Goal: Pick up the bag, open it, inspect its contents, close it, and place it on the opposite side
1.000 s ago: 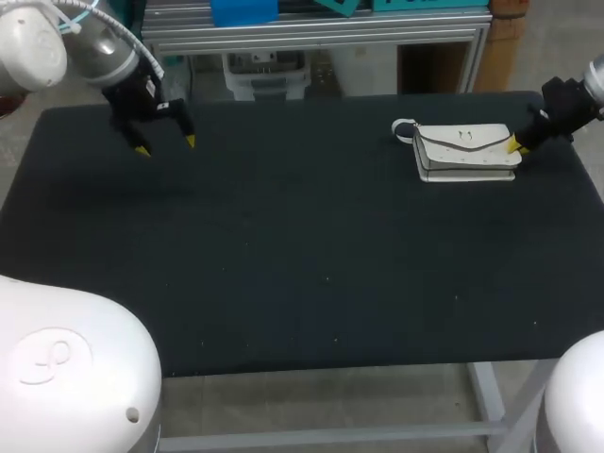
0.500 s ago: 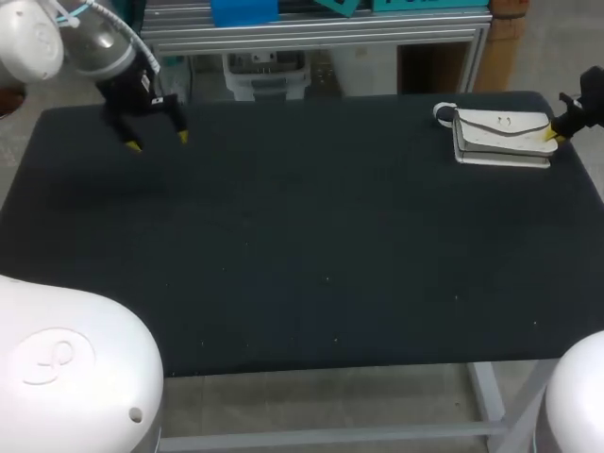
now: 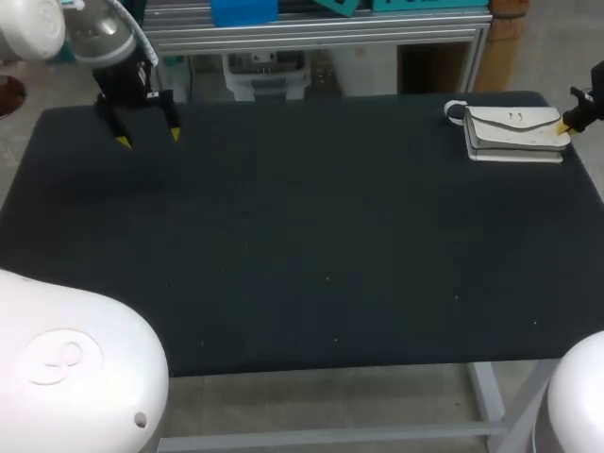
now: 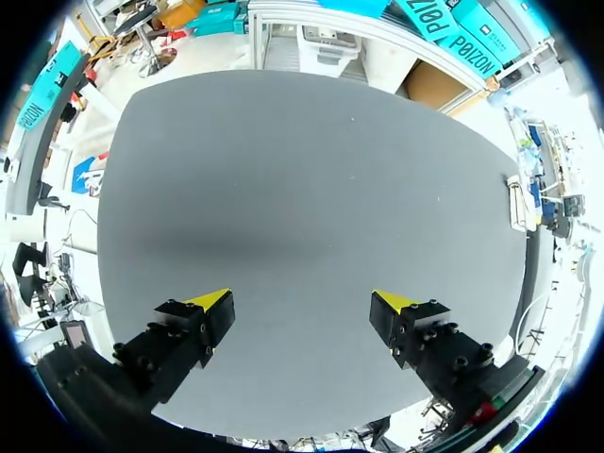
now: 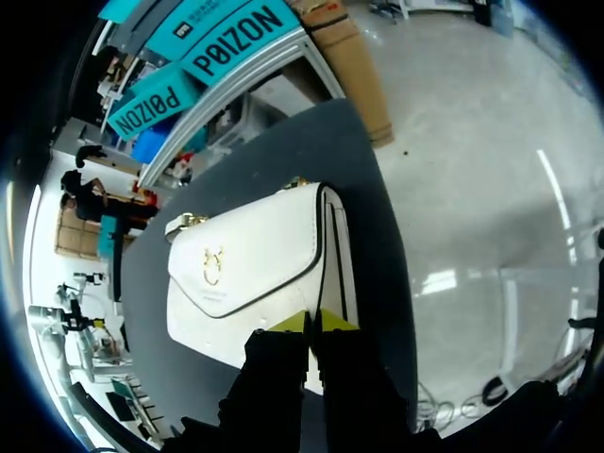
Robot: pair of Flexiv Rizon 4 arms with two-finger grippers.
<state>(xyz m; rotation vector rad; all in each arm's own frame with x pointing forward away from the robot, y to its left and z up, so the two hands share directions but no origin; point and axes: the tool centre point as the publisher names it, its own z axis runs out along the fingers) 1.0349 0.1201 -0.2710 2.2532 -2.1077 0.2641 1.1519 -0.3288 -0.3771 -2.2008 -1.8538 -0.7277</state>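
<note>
The white flap bag [image 3: 514, 130] with a gold clasp and a small loop handle is near the table's far right corner. My right gripper [image 3: 566, 125] is at its right end. In the right wrist view the bag [image 5: 255, 274] fills the space ahead of the right gripper [image 5: 310, 323], whose yellow tips are pressed together on the bag's near edge. I cannot tell whether the bag rests on the table or hangs just above it. My left gripper [image 3: 148, 140] hangs over the far left of the table, open and holding nothing [image 4: 304, 300]. Its wrist view shows the bag [image 4: 514, 200] small across the table.
The black table top [image 3: 302, 236] stretches between the two arms with nothing else on it. The bag is close to the table's right edge [image 3: 590, 179].
My right gripper has moved right and toward the far edge, and the bag went with it. My left gripper has shifted slightly left and toward the back, still open.
</note>
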